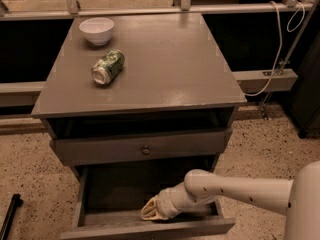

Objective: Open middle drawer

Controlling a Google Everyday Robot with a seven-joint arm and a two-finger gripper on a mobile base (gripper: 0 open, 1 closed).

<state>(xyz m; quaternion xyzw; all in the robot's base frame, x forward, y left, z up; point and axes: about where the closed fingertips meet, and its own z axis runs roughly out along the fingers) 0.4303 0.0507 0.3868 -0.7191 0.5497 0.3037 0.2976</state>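
Note:
The grey cabinet [150, 69] has an upper drawer front with a small round knob [145, 150]. Below it, the middle drawer [150, 230] stands pulled out towards me, its inside dark and bare. Its knob is hidden below the front edge. My gripper [151, 211] reaches in from the right on a white arm [235, 189]. It sits low inside the open drawer, just behind the drawer's front board. The lowest drawer is out of view.
A white bowl [97, 30] and a green can lying on its side [108, 67] are on the cabinet top. A white cable [280, 49] hangs at the right, a rail runs behind, and a black bar [10, 214] lies on the speckled floor at left.

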